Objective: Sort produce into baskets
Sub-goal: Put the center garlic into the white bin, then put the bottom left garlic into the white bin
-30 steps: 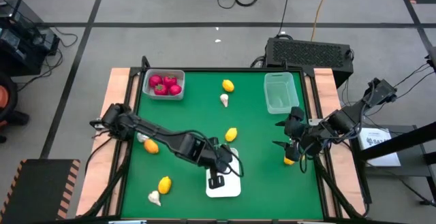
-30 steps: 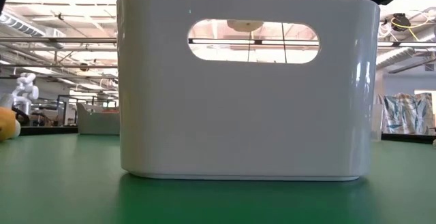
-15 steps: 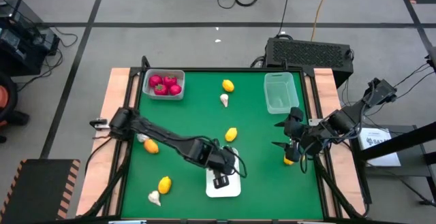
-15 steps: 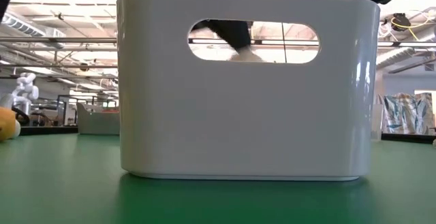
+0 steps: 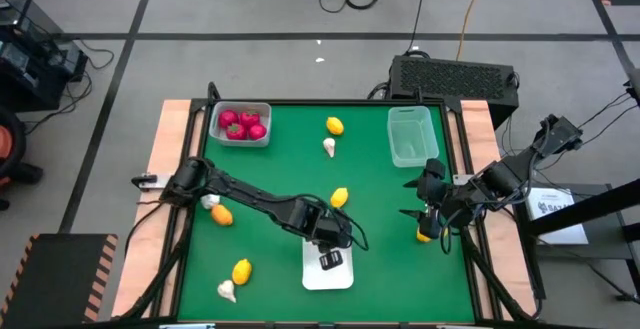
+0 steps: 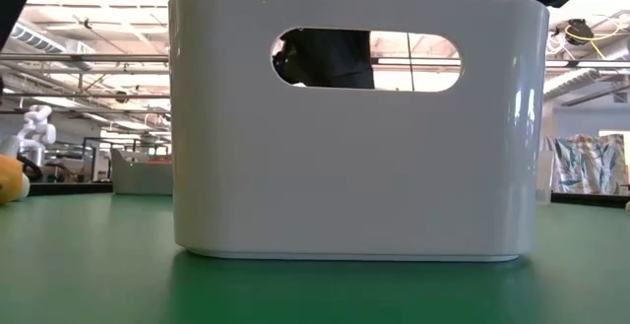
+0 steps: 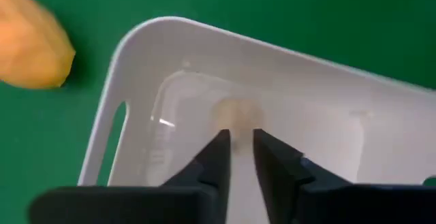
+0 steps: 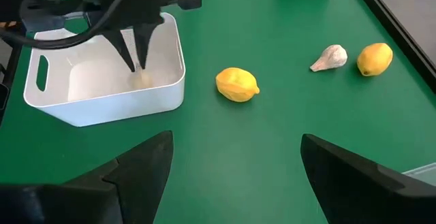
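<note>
A white tub [image 5: 328, 269] with a handle slot stands near the table's near edge, at its middle. My left gripper [image 7: 238, 137] reaches down inside the tub, opening above a small white garlic bulb [image 7: 235, 114]. It shows through the slot in the low view [image 6: 330, 58]. My right gripper [image 5: 425, 214] waits open and empty at the table's right edge, with a yellow piece [image 5: 425, 234] by it. A whitish-grey tub [image 5: 240, 124] holds several red pieces at the far left. A pale green tub [image 5: 410, 134] stands at the far right. My left gripper has let go of the garlic bulb, its two fingertips [image 7: 219, 142] parted above it, pointing down into the white tub [image 8: 102, 81]. The bulb is loose below the tips, close to the tub floor. Whether it rests on the floor, I cannot tell.
Loose on the green mat lie lemons [image 5: 334, 125] [image 5: 339, 197] [image 5: 241, 270], an orange piece [image 5: 221, 215] and garlic bulbs [image 5: 329, 147] [image 5: 227, 290] [image 5: 208, 201]. My left arm stretches across the mat's near left.
My left gripper has gone down into the white tub with the garlic bulb, shifting a little toward the table's right edge. The bulb showed high in the handle slot, then sank below it. My right arm has kept still.
</note>
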Action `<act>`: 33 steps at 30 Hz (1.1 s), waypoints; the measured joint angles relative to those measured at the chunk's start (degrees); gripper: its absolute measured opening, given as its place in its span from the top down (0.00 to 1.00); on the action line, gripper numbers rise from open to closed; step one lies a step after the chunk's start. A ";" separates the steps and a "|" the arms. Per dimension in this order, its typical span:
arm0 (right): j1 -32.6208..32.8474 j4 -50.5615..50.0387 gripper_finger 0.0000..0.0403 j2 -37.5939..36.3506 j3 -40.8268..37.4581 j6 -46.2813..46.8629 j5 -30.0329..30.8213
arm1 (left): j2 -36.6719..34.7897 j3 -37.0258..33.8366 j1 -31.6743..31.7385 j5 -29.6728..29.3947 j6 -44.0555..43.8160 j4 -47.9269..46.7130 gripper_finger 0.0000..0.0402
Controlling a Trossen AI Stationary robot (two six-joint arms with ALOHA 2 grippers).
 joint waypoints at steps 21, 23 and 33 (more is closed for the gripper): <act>-0.72 1.73 0.22 0.76 -0.02 9.91 2.48 | -13.31 2.86 -6.40 -2.68 6.05 -28.36 0.66; -1.09 2.96 0.22 1.25 -0.02 12.46 3.54 | -14.39 2.86 -9.74 -4.46 5.05 -32.27 0.66; -3.06 14.03 0.22 5.98 -0.02 13.60 4.52 | -19.92 -5.55 -26.91 2.70 -13.43 -31.43 0.66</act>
